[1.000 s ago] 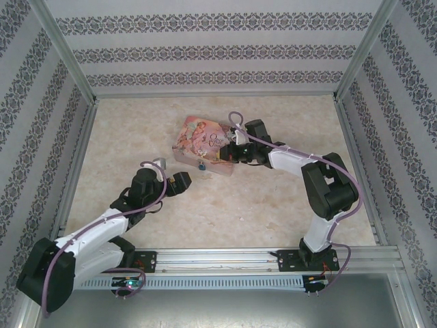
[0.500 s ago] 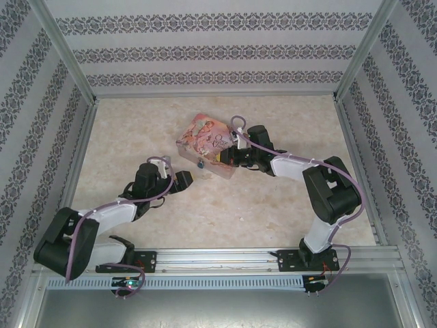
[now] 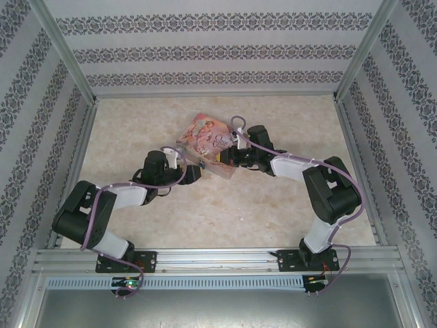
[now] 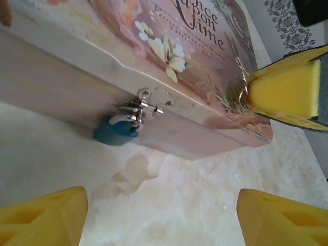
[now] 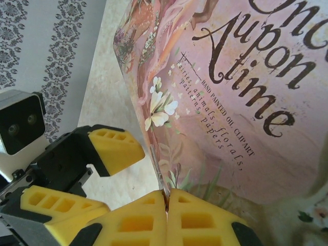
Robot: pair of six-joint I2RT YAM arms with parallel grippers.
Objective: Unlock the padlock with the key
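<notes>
The table (image 3: pixel 273 205) is pale and marbled, closed in by walls (image 3: pixel 205 55) papered with dark floral bands and by an aluminium frame (image 3: pixel 65 58). A little left of its middle lies the pink tin (image 3: pixel 205 137), and I give all places from this tin.

The padlock (image 4: pixel 115 134) hangs from a silver clasp (image 4: pixel 148 102) on the tin's near side wall, with its teal body low on that wall, close to the table. In the top view it is a small dark spot on that same wall.

The left gripper (image 4: pixel 161 218) is just in front of that wall and faces the padlock. Its yellow fingers (image 4: pixel 43 215) stand wide apart with nothing between them, and bare table lies between them and the padlock.

The right gripper (image 5: pixel 166 205) is at the tin's right near corner. Its pads are pressed together and lie against the lid's edge. A thin strip shows between them, but I cannot tell what it is. From the left wrist I see one of these pads touching that corner, to the right of the padlock.

One second ago the left gripper was well apart from the tin, near its left. Now it has come up to the near wall. The tin has also turned a little, while the right gripper stays at its corner.

On the lid I read "Once upon a time". Below it, in small letters, is "HAND PAINTED OIL, CLIP ART" and "patterns, animals, florals, papers".
</notes>
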